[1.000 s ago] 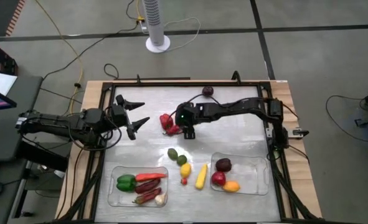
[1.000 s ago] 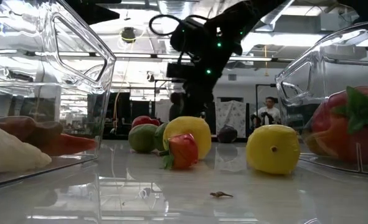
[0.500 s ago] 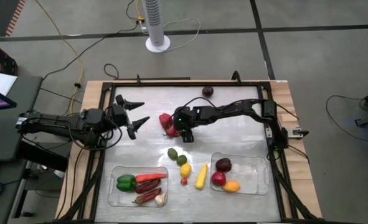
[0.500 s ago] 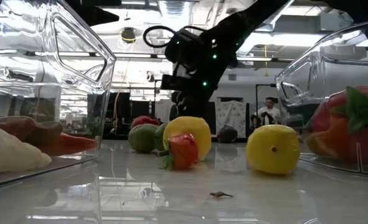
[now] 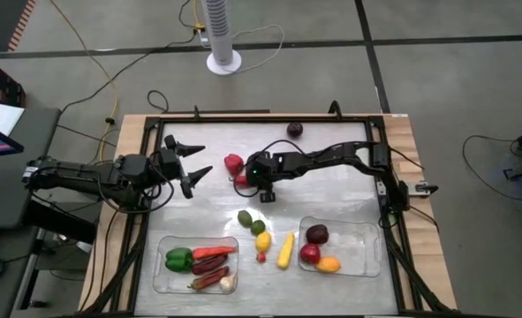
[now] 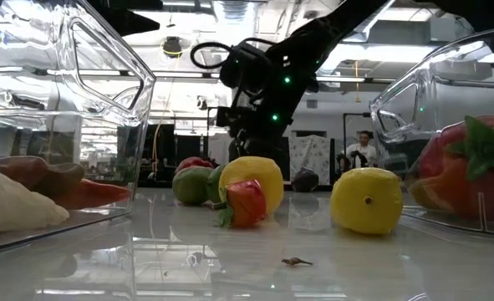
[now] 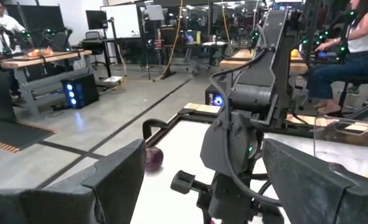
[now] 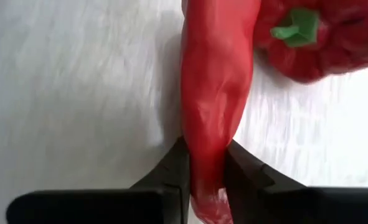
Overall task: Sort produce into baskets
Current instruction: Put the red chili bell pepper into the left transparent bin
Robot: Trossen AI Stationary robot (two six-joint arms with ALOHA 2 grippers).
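Both baskets part-filled; right gripper pinches a chilli mid-table, left gripper spread, seven pieces loose

I see a glossy red chilli between my black fingers, a red pepper with green stem, on the pale white bench.

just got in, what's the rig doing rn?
Sorting toy produce into two clear plastic trays. The right claw has closed on a long red chilli lying on the white tabletop, beside a red bell pepper. The left claw hangs open at the table's left side, holding nothing. The left tray and right tray each hold several pieces; a few lie loose between them.
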